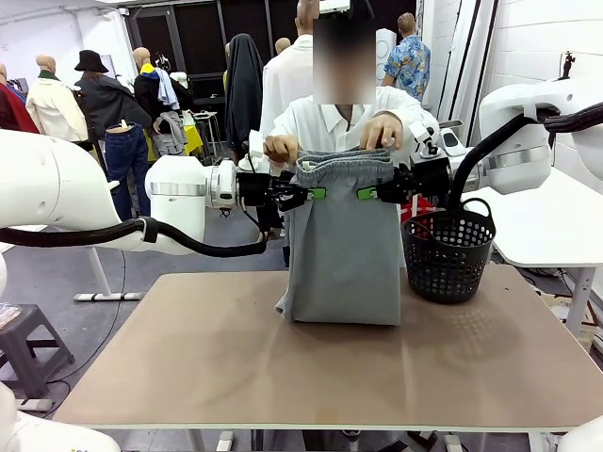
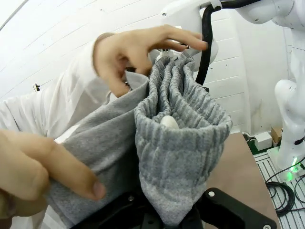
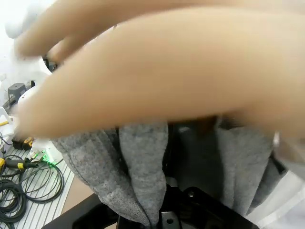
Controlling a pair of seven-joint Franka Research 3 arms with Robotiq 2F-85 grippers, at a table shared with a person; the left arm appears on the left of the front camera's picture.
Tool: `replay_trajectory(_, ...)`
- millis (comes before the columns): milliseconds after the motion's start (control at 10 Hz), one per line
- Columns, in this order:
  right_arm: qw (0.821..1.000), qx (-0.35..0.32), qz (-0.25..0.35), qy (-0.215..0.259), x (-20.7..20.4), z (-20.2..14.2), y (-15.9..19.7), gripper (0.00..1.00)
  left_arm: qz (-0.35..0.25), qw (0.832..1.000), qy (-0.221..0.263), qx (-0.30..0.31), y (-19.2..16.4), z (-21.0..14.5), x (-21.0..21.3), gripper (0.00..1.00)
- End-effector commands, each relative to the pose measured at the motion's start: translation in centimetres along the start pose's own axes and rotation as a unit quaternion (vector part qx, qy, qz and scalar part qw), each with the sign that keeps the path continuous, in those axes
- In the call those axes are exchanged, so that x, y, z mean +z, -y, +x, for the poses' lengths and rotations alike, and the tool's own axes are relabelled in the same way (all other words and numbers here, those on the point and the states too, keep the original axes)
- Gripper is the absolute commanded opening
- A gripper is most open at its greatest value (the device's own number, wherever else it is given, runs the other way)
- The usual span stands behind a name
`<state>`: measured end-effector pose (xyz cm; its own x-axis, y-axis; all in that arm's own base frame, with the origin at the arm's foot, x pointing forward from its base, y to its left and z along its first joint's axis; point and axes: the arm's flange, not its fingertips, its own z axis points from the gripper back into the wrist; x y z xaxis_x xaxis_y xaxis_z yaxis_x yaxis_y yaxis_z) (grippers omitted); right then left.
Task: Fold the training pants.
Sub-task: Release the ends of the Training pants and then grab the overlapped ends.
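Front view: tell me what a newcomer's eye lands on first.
Light grey soft fabric training pants hang mid-picture, their gathered waistband pinched by the left arm's fingers and the right arm's fingers. A person's hands grip the waistband's top. A black mesh basket stands at their right.

Open table (image 1: 188, 358) left of the hanging training pants (image 1: 344, 254) — on their right the basket (image 1: 448, 250) stands close, perhaps touching; a person's hands (image 1: 281, 147) crowd the waistband.
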<state>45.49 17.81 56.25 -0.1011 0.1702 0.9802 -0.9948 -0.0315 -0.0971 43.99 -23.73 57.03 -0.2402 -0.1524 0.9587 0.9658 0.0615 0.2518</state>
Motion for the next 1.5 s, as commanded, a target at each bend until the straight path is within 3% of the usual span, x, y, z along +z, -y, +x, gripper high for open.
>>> replay_trajectory(0,1.0,-0.001,0.003,0.007,0.09,0.16,-0.29,0.0,0.0,1.0,0.002,0.003,0.01,0.2,-0.02,0.0)
replay_trajectory(1400,1.0,-0.001,0.003,0.007,0.09,0.16,-0.29,0.0,0.0,1.0,0.002,0.003,0.01,0.2,-0.02,0.0)
